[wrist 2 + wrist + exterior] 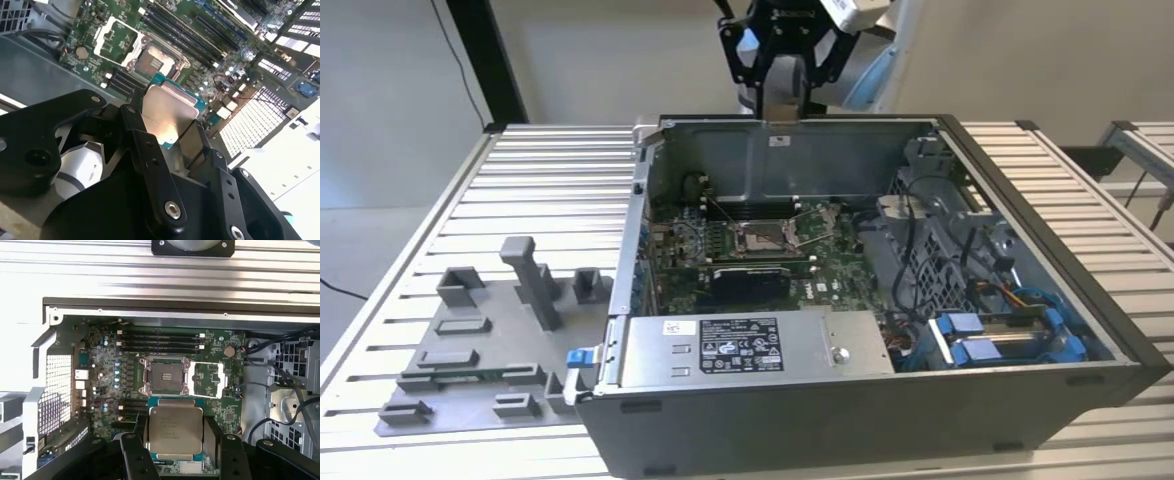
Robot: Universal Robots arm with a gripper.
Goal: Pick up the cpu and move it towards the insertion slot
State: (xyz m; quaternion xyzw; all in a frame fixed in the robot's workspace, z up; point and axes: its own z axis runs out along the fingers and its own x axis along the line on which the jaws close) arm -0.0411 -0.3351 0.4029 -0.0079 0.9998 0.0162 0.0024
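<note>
Gripper [175, 450] fingers pinching the cpu [175, 430] by two opposite edges, chip's far side hidden by black linkage, held above the open computer case [1121, 340], apparently short of the insertion slot [165, 376], case on a ribbed metal table [560, 170], pale wall behind

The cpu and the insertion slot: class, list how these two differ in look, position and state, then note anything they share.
The cpu shows a plain silvery lid, while the insertion slot has a brownish centre inside a metal frame. The cpu is held in the gripper above the board; the insertion slot sits fixed on the green motherboard. The cpu is a solid chip; the insertion slot is open and unfilled. Both are roughly square.
</note>
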